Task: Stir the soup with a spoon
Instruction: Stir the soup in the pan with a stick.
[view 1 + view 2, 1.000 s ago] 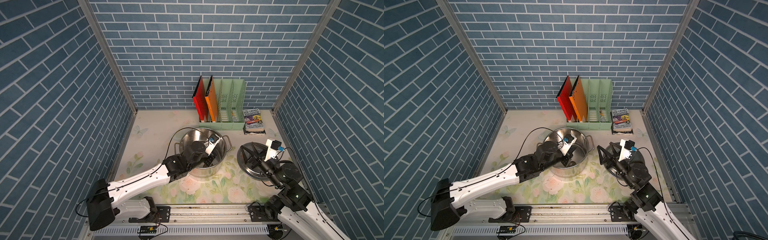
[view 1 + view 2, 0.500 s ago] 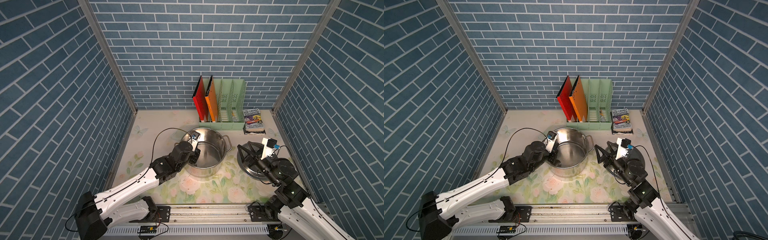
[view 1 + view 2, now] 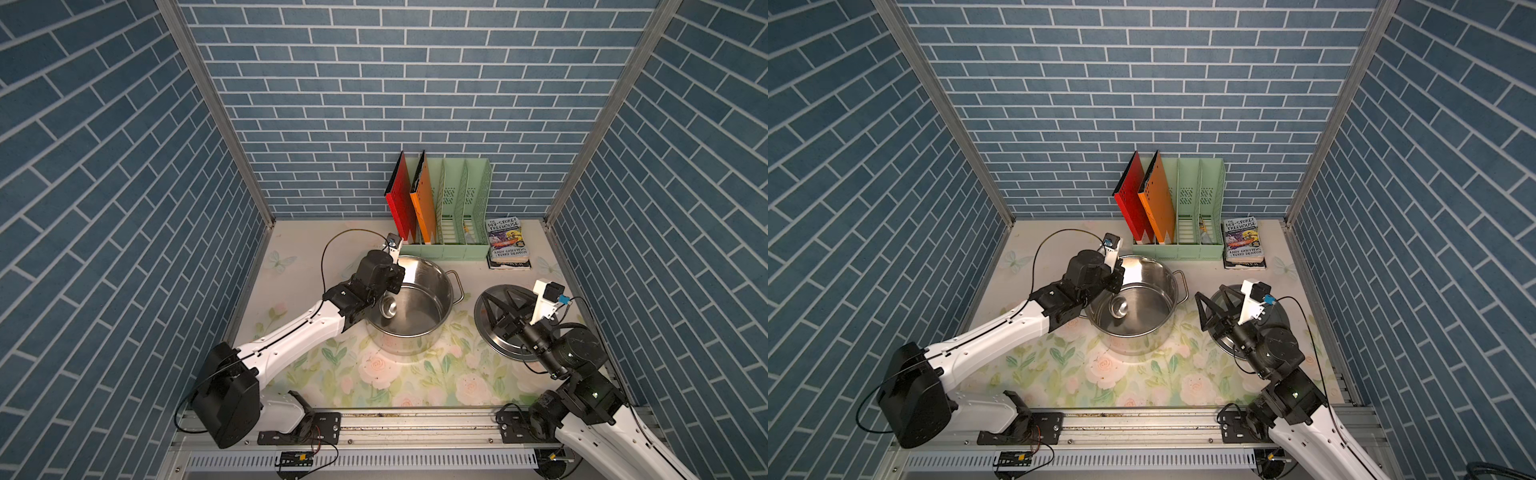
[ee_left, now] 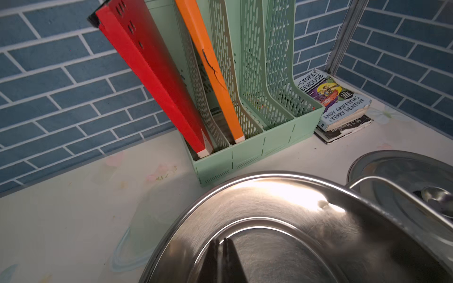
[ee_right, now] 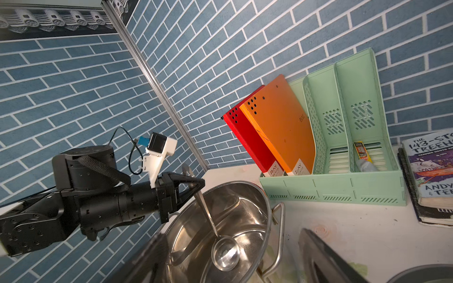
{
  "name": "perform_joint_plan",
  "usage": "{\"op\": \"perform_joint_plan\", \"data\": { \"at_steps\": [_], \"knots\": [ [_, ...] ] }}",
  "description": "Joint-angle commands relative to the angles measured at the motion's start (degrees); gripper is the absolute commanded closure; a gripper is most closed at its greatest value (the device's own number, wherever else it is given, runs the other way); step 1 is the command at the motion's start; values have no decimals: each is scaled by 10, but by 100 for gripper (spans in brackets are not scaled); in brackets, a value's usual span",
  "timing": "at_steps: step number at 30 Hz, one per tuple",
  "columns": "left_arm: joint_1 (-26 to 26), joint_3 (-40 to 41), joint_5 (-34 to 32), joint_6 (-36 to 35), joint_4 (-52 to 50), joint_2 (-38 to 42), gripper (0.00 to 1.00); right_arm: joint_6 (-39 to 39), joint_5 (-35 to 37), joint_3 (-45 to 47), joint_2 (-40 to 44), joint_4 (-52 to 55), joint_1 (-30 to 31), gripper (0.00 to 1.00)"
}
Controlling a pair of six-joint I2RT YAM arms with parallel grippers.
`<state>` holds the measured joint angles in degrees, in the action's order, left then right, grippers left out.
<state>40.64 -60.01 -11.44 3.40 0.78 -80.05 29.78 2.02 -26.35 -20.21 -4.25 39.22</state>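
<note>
On the tabletop (image 3: 307, 257): a pale sheet printed with pink roses and green leaves toward 6 o'clock and faint butterflies toward 12; a metal rail (image 3: 415, 428) runs along the 6 o'clock edge.
walls (image 3: 374, 83): blue brick pattern at 9, 12 and 3 o'clock, joined at the far corners by grey metal posts (image 3: 230, 137).
pot (image 3: 399, 345): wide steel, upright near the table's centre; the inside is bare shiny metal, with a loop handle at its 3 o'clock.
spoon (image 5: 208, 215): handle steeply tilted, round bowl down inside the pot toward its 9 o'clock side; whether it touches the floor I cannot tell.
left gripper (image 5: 196, 182): its arm comes in from 7 o'clock, and the fingers (image 4: 230, 259) are pinched tight on the spoon's handle above the pot's 10 o'clock rim.
right gripper (image 3: 505, 299): its arm comes in from 5 o'clock; the fingers are spread wide with nothing between them, over the lid.
lid (image 3: 488, 332): flat steel disc on the sheet at the pot's 3 o'clock, near it and not touching.
file rack (image 3: 461, 208): mint green, against the 12 o'clock wall; a red folder (image 3: 401, 199) and an orange folder (image 3: 424, 199) lean in its two compartments nearest 9 o'clock.
books (image 3: 508, 243): stacked flat just beside the rack's 3 o'clock end.
</note>
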Motion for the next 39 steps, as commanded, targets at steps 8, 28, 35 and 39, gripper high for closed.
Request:
{"op": "perform_joint_plan", "data": {
  "at_steps": [8, 28, 35, 39],
  "knots": [
    [23, -84, 96, -17, 74, -78, 100, 12, 20, -12, 31, 36, 2, 13],
    [192, -67, 33, -29, 5, -44, 100, 10, 22, -3, 24, 21, 2, 13],
    [232, 8, -27, 1, -55, 52, 100, 9, 12, 4, 2, -6, 1, 13],
    [231, 52, -74, 17, -89, 112, 100, 11, 8, 8, -9, -20, 2, 13]
  ]
}}
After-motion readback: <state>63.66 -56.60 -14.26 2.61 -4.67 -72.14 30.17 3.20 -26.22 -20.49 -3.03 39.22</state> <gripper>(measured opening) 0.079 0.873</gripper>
